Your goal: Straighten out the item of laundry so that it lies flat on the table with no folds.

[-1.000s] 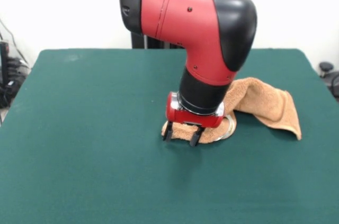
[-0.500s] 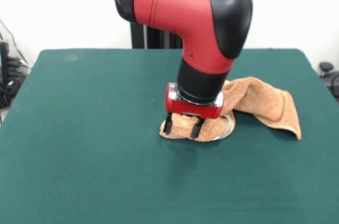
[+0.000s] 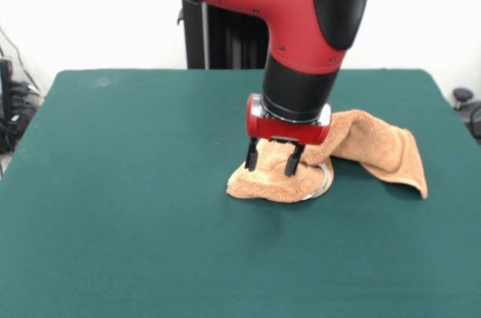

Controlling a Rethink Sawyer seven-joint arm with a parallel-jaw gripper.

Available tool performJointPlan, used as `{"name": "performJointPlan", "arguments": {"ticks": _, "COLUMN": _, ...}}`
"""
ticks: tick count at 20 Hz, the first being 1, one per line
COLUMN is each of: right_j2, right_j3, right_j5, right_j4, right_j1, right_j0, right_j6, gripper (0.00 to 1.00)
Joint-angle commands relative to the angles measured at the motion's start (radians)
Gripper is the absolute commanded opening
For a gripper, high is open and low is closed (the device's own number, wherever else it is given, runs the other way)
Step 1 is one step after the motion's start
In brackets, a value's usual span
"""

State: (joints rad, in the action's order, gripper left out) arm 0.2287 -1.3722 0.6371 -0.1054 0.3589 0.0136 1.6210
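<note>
The orange-tan towel [image 3: 376, 145] lies crumpled on the dark green table [image 3: 120, 183], right of centre in the front view. It runs from a bunched left end to a raised fold at the right, with a pale border band showing at its front. My gripper [image 3: 272, 164] hangs open just above the towel's left end, fingers apart and holding nothing. The arm hides the towel's middle.
The table's edges show at the left, right and far side. Cables and dark equipment [image 3: 11, 107] sit off the table's left edge. A dark object [image 3: 467, 104] sits beyond the right edge.
The gripper has risen off the towel's left front edge and moved back and to the right, over the towel. The towel's left end now lies uncovered.
</note>
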Motion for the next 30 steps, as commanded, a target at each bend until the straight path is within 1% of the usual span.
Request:
{"name": "performJointPlan", "arguments": {"ticks": 1, "right_j2": -0.131, "right_j3": -0.109, "right_j5": 0.007, "right_j4": -0.022, "right_j1": -0.016, "right_j0": 0.005, "right_j6": 0.143, "gripper": 1.0}}
{"name": "performJointPlan", "arguments": {"ticks": 6, "right_j2": -0.122, "right_j3": -0.108, "right_j5": 0.004, "right_j4": -0.006, "right_j1": -0.036, "right_j0": 0.009, "right_j6": 0.142, "gripper": 1.0}}
{"name": "performJointPlan", "arguments": {"ticks": 11, "right_j2": -0.098, "right_j3": -0.132, "right_j5": -0.097, "right_j4": 0.03, "right_j1": -0.062, "right_j0": 0.022, "right_j6": 0.155, "gripper": 1.0}}
{"name": "performJointPlan", "arguments": {"ticks": 15, "right_j2": -0.088, "right_j3": -0.119, "right_j5": -0.133, "right_j4": 0.038, "right_j1": -0.094, "right_j0": 0.03, "right_j6": 0.165, "gripper": 1.0}}
{"name": "performJointPlan", "arguments": {"ticks": 22, "right_j2": -0.051, "right_j3": -0.106, "right_j5": -0.168, "right_j4": 0.031, "right_j1": -0.127, "right_j0": 0.073, "right_j6": 0.206, "gripper": 1.0}}
{"name": "performJointPlan", "arguments": {"ticks": 27, "right_j2": -0.034, "right_j3": -0.103, "right_j5": -0.221, "right_j4": 0.018, "right_j1": -0.153, "right_j0": 0.097, "right_j6": 0.228, "gripper": 1.0}}
{"name": "performJointPlan", "arguments": {"ticks": 30, "right_j2": -0.019, "right_j3": -0.094, "right_j5": -0.21, "right_j4": 0.013, "right_j1": -0.167, "right_j0": 0.109, "right_j6": 0.228, "gripper": 1.0}}
